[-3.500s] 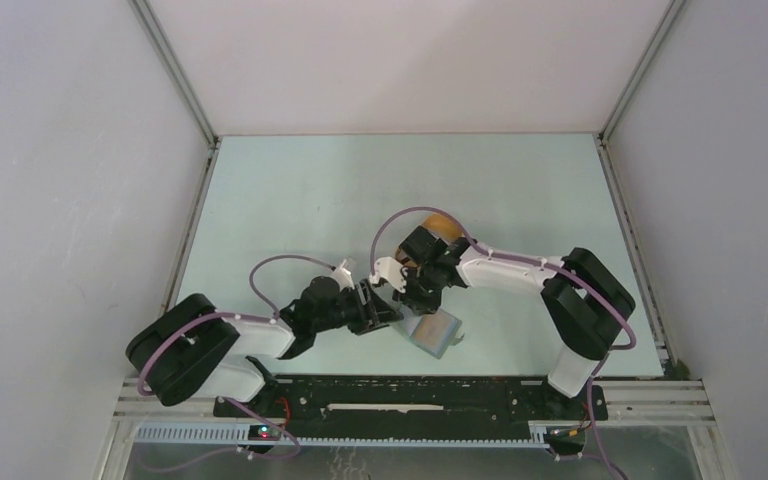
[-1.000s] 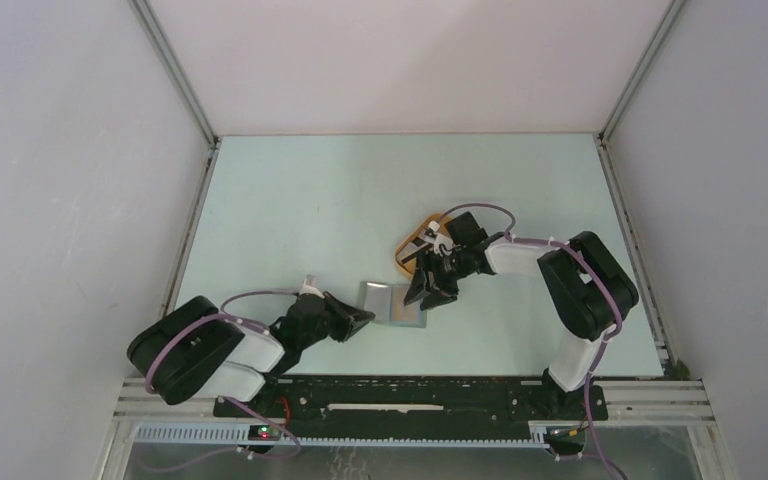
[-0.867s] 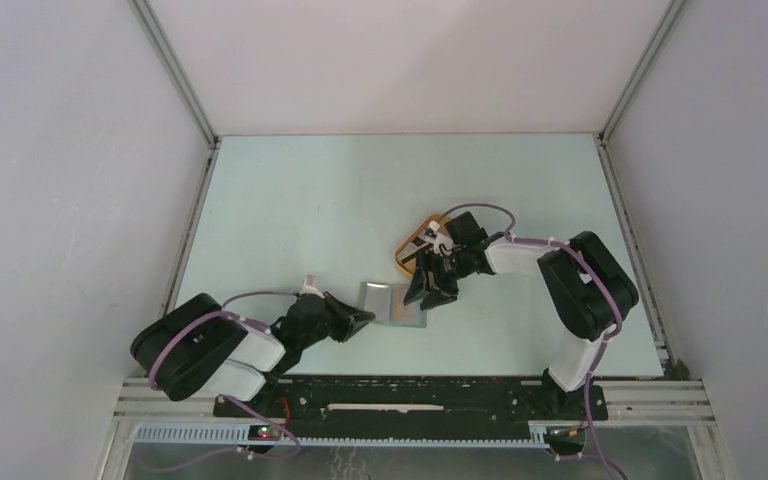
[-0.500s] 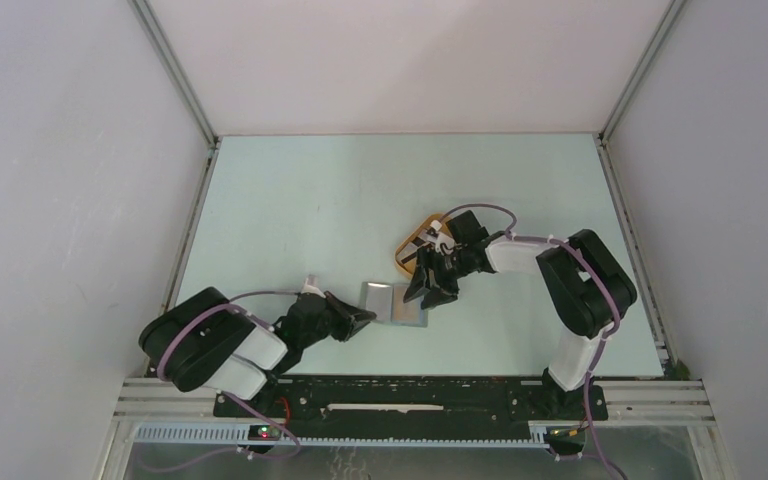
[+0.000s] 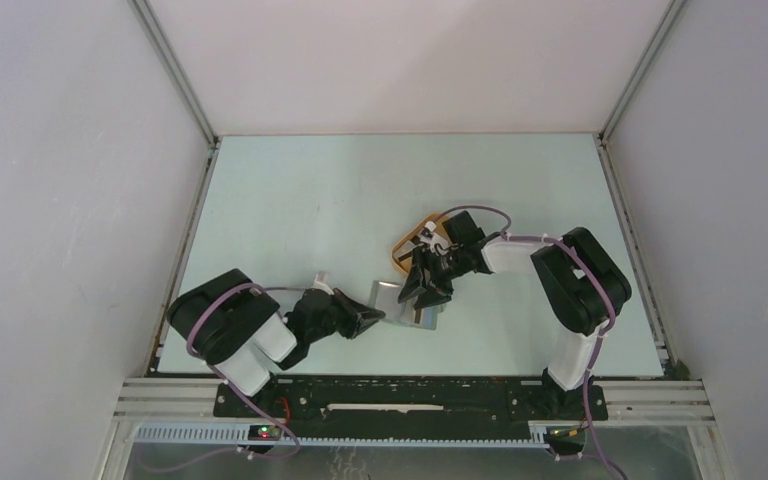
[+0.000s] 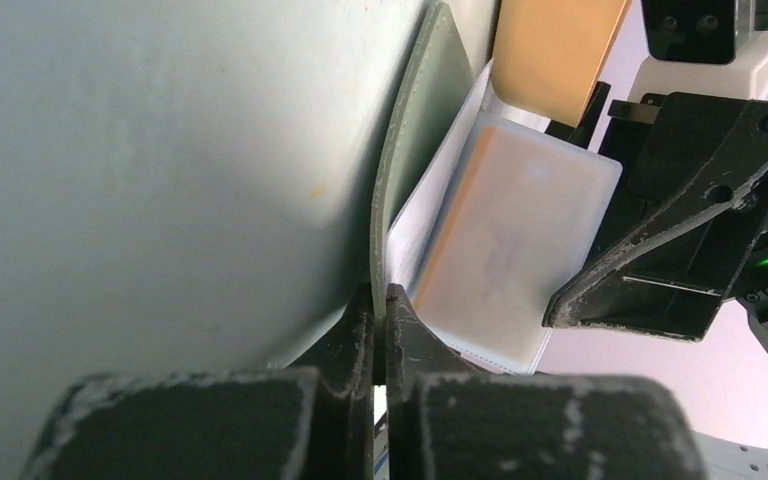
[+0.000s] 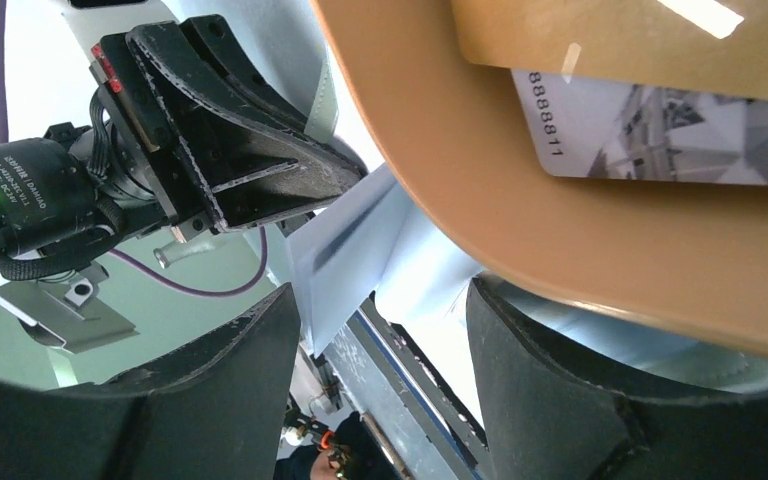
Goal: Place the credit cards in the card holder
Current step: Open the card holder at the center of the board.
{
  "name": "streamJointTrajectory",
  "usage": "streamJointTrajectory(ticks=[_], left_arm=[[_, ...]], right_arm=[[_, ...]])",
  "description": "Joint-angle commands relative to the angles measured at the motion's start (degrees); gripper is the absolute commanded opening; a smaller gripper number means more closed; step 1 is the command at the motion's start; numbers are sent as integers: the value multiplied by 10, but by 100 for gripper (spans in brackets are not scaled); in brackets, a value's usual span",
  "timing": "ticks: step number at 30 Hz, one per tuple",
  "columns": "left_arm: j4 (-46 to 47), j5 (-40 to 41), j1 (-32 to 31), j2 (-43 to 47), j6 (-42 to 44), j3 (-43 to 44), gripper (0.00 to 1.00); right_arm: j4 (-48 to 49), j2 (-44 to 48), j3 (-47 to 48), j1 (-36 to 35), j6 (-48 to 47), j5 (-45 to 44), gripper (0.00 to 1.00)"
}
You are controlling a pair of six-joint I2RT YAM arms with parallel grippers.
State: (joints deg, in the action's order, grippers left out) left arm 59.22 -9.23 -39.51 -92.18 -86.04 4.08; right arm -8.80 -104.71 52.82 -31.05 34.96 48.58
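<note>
- The left pincer is shut tight on the edge of the card holder, which lies on the table, and holds its flap up.
- The right pincer stands wide around a pale card at the open holder. I cannot tell if it squeezes it.
- If the flap slips free, the card may miss the pocket and slide out.

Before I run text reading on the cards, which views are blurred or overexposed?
Top external: evenly lit, the grey-green fold-over wallet tiny. Left wrist: the black left gripper blurred up close, the whitish plastic card soft. Right wrist: the grey printed card's digits sharp, upper-left background blown out.
</note>
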Motion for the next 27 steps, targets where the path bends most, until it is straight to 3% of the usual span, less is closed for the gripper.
streamJointTrajectory(ticks=[1, 27], left_arm=[[68, -32, -3, -27, -12, 9, 0], [184, -38, -3, -100, -42, -4, 1]], right_arm=[[25, 10, 10, -7, -1, 6, 69], [5, 5, 59, -12, -17, 25, 67]])
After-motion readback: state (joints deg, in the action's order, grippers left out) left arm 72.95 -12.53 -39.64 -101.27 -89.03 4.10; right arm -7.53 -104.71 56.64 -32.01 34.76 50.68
